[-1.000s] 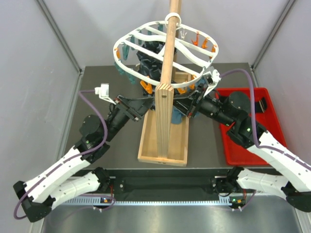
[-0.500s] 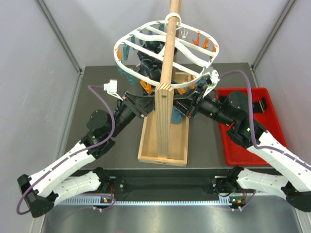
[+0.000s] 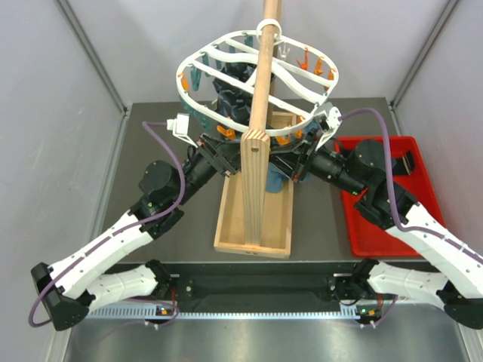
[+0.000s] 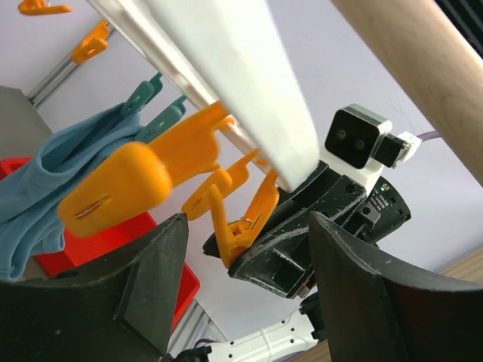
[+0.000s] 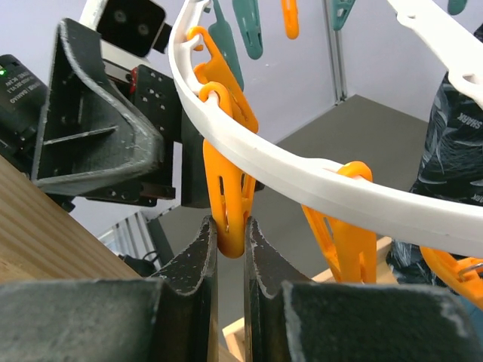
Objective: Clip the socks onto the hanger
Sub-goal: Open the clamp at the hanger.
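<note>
Pale grey walls [image 3: 60,113] close round a dark grey desk [image 3: 317,226], with metal framing in the corners. On the desk stands a wooden tray-like base [image 3: 230,219] with an upright wooden pole [image 3: 262,83]. To its right sits a red tray [image 3: 361,230]. The hanger [image 3: 181,78] hangs from the pole above the base, tilted, with orange and teal pins along its rim. A blue cloth [image 4: 45,181] and a dark patterned fabric [image 5: 453,143] dangle beneath it. The left claw [image 4: 245,226] stands wide under the near rim, holding nothing. The right claw [image 5: 230,234] is pinched narrow on an orange clothespin [image 5: 230,196]. No sock is clearly made out.
</note>
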Motion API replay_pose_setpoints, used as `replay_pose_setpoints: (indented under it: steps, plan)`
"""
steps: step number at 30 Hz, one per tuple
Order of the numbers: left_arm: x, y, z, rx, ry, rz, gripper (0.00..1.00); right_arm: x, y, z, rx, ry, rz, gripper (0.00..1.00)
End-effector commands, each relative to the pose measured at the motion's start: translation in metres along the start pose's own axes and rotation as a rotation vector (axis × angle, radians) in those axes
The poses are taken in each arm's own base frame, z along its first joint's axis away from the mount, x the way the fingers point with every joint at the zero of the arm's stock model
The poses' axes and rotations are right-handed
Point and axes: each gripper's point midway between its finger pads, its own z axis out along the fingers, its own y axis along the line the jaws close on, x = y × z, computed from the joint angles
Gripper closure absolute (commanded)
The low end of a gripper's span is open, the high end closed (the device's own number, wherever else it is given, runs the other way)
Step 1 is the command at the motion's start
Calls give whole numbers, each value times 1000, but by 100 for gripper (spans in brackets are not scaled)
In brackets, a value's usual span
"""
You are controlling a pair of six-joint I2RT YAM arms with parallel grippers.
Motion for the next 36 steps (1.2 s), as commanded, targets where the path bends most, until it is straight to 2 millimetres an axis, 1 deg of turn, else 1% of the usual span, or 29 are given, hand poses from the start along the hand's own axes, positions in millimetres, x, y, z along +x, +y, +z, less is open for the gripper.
replay_pose_setpoints:
  steps: [1, 4, 5, 6, 9, 12, 13, 15, 16, 19, 20, 24, 28, 30, 33, 36]
  plan:
    - [-12, -29, 3, 92, -17, 66, 29, -30, 7, -5, 12, -66, -23, 100]
    - [-11, -24, 6, 76, -9, 124, 29, -30, 4, -6, 31, -62, -17, 100]
    - [-13, -27, 7, 80, -13, 143, 29, -30, 4, -6, 35, -64, -15, 100]
    - [-12, -20, 9, 57, -4, 182, 30, -29, 3, -7, 37, -67, -17, 100]
    - [-12, -16, 13, 39, 4, 231, 30, -28, 3, -8, 39, -67, -17, 100]
    - [-10, -16, 18, 42, 13, 240, 32, -28, 4, -8, 30, -64, -15, 100]
    - [-10, -18, 19, 54, 14, 240, 33, -27, 4, -8, 31, -62, -15, 100]
    - [-8, -18, 23, 61, 22, 246, 37, -24, 3, -7, 37, -48, -11, 100]
    - [-8, -23, 24, 76, 25, 257, 38, -23, 3, -7, 35, -44, -9, 100]
    - [-6, -19, 26, 66, 25, 298, 39, -22, 3, -7, 33, -39, 0, 100]
    - [-8, -19, 27, 64, 10, 301, 39, -21, 3, -7, 33, -35, 2, 100]
    - [-11, -21, 26, 75, -15, 312, 40, -20, 3, -5, 33, -26, 8, 100]
    - [-17, -19, 23, 57, -42, 317, 46, -19, 5, -4, 27, -18, 10, 100]
    - [-20, -22, 21, 59, -56, 319, 50, -17, 4, -4, 29, -12, 12, 100]
    - [-18, -18, 23, 45, -45, 317, 50, -17, 5, -5, 24, -12, 14, 100]
    - [-16, -19, 26, 48, -30, 312, 50, -17, 5, -5, 24, -12, 14, 100]
